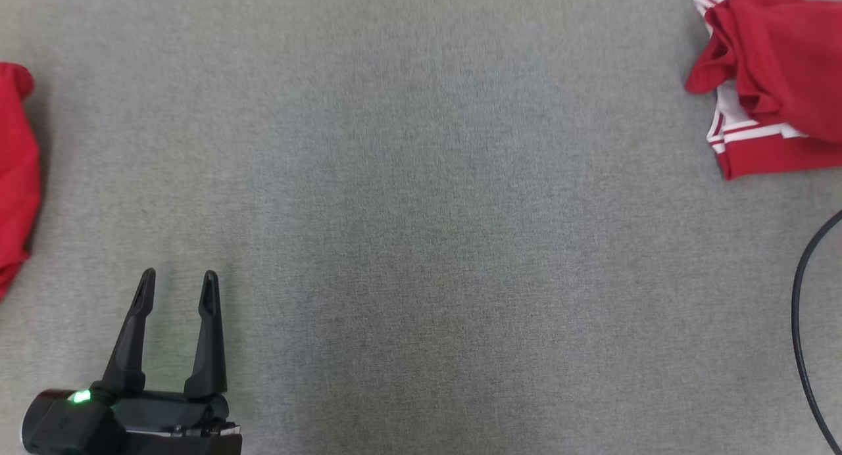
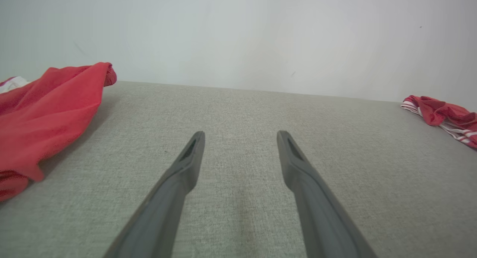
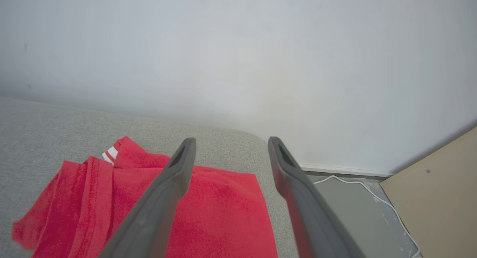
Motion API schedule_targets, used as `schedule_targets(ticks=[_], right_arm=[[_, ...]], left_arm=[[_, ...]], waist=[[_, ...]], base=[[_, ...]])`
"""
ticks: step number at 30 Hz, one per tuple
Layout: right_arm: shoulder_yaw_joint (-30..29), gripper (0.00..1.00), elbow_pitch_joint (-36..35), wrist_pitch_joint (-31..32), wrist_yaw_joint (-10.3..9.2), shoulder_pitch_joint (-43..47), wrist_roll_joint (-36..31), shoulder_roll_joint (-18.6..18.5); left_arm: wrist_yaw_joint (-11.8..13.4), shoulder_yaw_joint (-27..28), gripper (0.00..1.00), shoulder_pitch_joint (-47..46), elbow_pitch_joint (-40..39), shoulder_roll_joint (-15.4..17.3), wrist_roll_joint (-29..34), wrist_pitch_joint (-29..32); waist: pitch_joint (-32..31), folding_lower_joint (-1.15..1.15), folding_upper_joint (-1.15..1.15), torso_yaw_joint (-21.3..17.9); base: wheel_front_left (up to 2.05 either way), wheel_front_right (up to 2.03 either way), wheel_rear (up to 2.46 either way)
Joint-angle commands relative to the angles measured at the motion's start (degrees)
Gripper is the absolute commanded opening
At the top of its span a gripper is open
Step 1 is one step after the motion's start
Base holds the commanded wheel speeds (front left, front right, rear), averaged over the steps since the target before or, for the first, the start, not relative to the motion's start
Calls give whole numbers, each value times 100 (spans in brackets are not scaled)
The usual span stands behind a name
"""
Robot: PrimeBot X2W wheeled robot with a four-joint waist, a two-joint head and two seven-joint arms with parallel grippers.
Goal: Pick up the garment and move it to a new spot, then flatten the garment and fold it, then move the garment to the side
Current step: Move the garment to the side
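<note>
Grey woven fabric covers the whole surface, with a plain pale wall behind it. There are two red pieces on it, well apart from each other. The striped red garment sits crumpled at the far right corner in the head view, with white bands showing along its hem. A red garment with white trim is bunched up at the left edge, cut off by the frame. The left tool is down at the lower left over bare fabric. Its two dark fingers are spread apart with nothing between them, and a small green light glows on its body. It's near the red one on the left but clearly not touching it. The right tool shows in its own wrist view, also spread wide and holding nothing. It sits above the striped red garment near the surface's rounded corner, and the fingers don't touch the cloth. A black cable curves along the right edge of the head view. Past the corner, a white cable lies on the floor beside a tan panel.
</note>
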Motion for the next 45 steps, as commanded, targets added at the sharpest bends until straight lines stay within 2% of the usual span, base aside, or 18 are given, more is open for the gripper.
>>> schedule_targets(ticks=[1,8,14,21,22,28,36,45], right_arm=[[-61,100,-47,-126,-3,99,110,71],[-473,100,-534,-450,-3,583,435,292],[-1537,100,-1471,-446,-4,1505,261,496],[-2724,100,-2454,-448,-4,3005,-464,1034],[-2724,100,-2454,-448,-4,3005,-464,1034],[-3515,100,-3392,-449,-4,4243,-1045,1608],[-4074,100,-4389,-448,-4,5687,-1759,2311],[-4558,100,-5083,-449,-4,6916,-2305,2905]], left_arm=[[42,1,100,48,55,4,-38,-26],[142,-9,100,214,215,5,-216,-26],[193,-35,100,374,358,2,-278,-26],[269,6,100,589,454,4,-351,-26],[269,6,100,589,454,4,-351,-26],[330,25,100,762,486,3,-339,-26],[354,-14,100,901,609,4,-362,-26],[423,-27,100,1048,718,4,-399,-26]], waist=[[-166,0,0,35],[-700,0,0,119],[-1169,0,0,143],[-1653,0,0,53],[-1653,0,0,53],[-1906,0,0,-88],[-2254,0,0,-163],[-2533,0,0,-133]], base=[[0,0,0],[0,0,0],[0,0,0],[0,0,0],[0,0,0],[0,0,0],[0,0,0],[0,0,0]])
